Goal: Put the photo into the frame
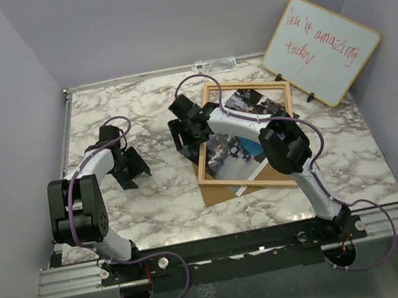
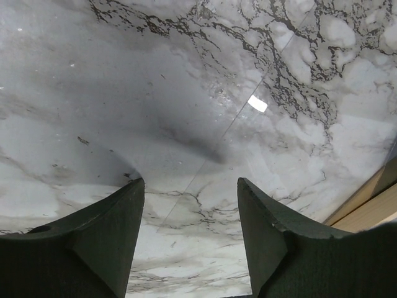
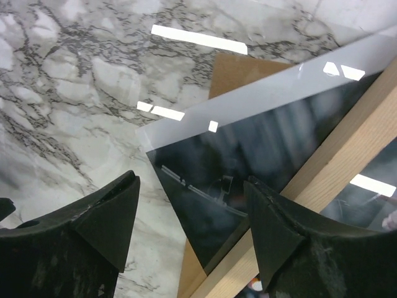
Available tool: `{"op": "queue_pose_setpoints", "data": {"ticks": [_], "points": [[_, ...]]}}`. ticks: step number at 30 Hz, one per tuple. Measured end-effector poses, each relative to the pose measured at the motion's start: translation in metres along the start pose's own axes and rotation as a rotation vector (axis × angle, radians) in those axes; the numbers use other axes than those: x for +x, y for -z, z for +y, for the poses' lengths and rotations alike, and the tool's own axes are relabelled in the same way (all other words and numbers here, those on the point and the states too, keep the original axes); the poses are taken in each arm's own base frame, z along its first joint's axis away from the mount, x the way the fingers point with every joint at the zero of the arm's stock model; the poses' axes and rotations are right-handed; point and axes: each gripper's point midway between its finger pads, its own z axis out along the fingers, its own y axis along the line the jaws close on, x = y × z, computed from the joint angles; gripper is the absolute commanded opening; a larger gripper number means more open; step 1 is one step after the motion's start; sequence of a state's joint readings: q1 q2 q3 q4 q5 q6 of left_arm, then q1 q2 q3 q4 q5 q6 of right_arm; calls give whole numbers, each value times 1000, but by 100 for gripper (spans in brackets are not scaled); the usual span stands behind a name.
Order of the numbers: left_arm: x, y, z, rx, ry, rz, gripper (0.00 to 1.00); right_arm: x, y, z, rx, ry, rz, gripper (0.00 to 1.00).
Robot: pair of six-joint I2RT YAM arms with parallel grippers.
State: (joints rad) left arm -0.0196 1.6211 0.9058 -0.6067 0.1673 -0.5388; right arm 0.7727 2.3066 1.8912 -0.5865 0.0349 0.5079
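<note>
Currently the right pincer (image 3: 192,180) hangs with its jaws set wide over the left side of the frame (image 3: 347,149), gripping nothing. Directly beneath it, in the right wrist view, a corner of the photo (image 3: 248,167) shows: dark, glossy, pale along its edge, and catching reflections of the lights. One light wooden bar of the frame crosses over that sheet, so the corner sticks out past the bar toward the marble surface (image 1: 156,210). A plain brown backing board (image 3: 245,71) lies under the corner, showing above it and again below it. From above, the frame sits right of centre on the surface, turned at a slant, with the colour print visible inside its bars; whether the print is fully seated I cannot tell. The left pincer (image 2: 190,183) is well apart from the frame, low over the marble, its jaws also spread and empty; a bit of pale wood shows at the right edge of its wrist view. A whiteboard (image 1: 322,50) with red writing leans at the far right corner
</note>
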Motion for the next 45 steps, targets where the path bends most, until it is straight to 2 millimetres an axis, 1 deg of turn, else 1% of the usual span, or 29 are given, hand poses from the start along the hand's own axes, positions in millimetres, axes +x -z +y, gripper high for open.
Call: {"op": "queue_pose_setpoints", "data": {"ticks": [4, 9, 12, 14, 17, 22, 24, 26, 28, 30, 32, 34, 36, 39, 42, 45], "points": [[0, -2, 1, -18, 4, 22, 63, 4, 4, -8, 39, -18, 1, 79], [-2, -2, 3, -43, 9, 29, 62, 17, 15, -23, 90, -40, 17, 80], [-4, -2, 4, -64, 8, 31, 61, 22, 18, -31, 112, -56, 29, 80], [-8, 1, 1, -65, 6, 22, 61, 22, 18, -33, 114, -65, 29, 80], [-11, 3, 0, -68, 0, 10, 57, 23, 21, -32, 102, -65, 23, 80], [-29, 5, -4, -58, -31, -58, 50, 29, 35, -35, 69, -75, 23, 78], [-37, 6, -11, -34, -41, -87, 48, 23, 43, -35, 61, -83, 6, 75], [-43, 9, -21, 7, -56, -117, 48, 10, 53, -36, 45, -96, -34, 72], [-45, 12, -38, 67, -80, -135, 48, -3, 61, -37, 31, -110, -71, 72], [-46, 13, -55, 127, -102, -148, 48, -12, 65, -39, 22, -122, -97, 73], [-46, 13, -66, 164, -115, -159, 46, -16, 65, -46, 34, -132, -102, 74], [-48, 10, -76, 197, -123, -165, 45, -22, 62, -57, 82, -141, -106, 74], [-49, 4, -78, 201, -119, -162, 45, -33, 58, -68, 138, -147, -126, 71], [-47, -10, -74, 184, -106, -135, 45, -39, 46, -87, 224, -139, -127, 63], [-49, -13, -73, 185, -98, -133, 43, -29, 32, -102, 280, -123, -85, 54], [-50, -15, -75, 185, -95, -131, 40, -13, 20, -111, 313, -106, -26, 40]]}}
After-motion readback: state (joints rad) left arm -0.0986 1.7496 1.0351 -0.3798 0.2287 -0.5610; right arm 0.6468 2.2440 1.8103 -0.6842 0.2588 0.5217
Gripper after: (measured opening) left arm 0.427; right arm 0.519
